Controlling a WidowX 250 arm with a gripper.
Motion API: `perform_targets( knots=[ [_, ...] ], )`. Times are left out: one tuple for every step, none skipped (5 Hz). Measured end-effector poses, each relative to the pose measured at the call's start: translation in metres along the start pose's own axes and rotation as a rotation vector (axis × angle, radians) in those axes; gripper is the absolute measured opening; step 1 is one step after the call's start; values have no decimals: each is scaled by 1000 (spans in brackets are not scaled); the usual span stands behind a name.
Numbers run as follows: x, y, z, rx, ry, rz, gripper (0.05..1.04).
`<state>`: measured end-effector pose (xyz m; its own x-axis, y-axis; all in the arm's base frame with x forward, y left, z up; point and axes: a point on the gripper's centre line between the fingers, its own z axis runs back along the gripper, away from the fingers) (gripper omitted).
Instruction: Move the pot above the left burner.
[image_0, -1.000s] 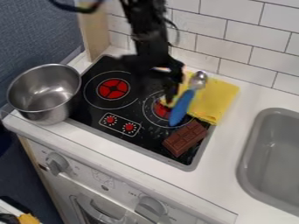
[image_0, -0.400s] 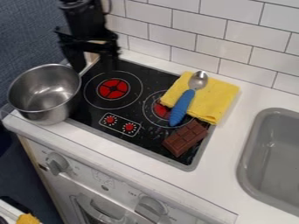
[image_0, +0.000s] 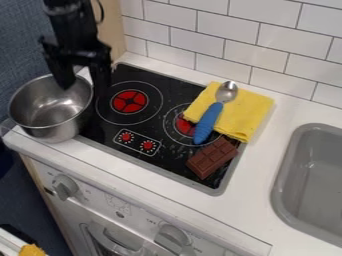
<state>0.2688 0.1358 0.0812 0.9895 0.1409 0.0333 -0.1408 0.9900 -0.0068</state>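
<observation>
Gripper (image_0: 84, 83), upper left of frame: fingers spread, one over the pot's opening, one beyond its right rim | steel pot (image_0: 53, 127): left of frame, upright, at the stovetop's left edge | left burner (image_0: 129, 101): just right of pot | blue-handled spoon (image_0: 208, 122): centre right, lying partly on yellow cloth (image_0: 248, 112) | chocolate bar (image_0: 212, 158): below cloth | grey sink (image_0: 314, 175): right edge

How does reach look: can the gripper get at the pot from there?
Likely yes: the gripper hangs, fingers apart, at the back-right rim of the pot, with nothing visible in the way.
</observation>
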Motion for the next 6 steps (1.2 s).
perform_targets(
  knots=[
    [0, -4, -26, 25, 69, 1, 1000],
    [1, -9, -41, 52, 93, 4, 1000],
    [-1, -13, -59, 60, 123, 16, 941],
    [-1, -14, -62, 50, 104, 24, 657],
    [-4, -9, -61, 38, 85, 35, 372],
    [-5, -7, -52, 17, 47, 32, 161]
  ],
)
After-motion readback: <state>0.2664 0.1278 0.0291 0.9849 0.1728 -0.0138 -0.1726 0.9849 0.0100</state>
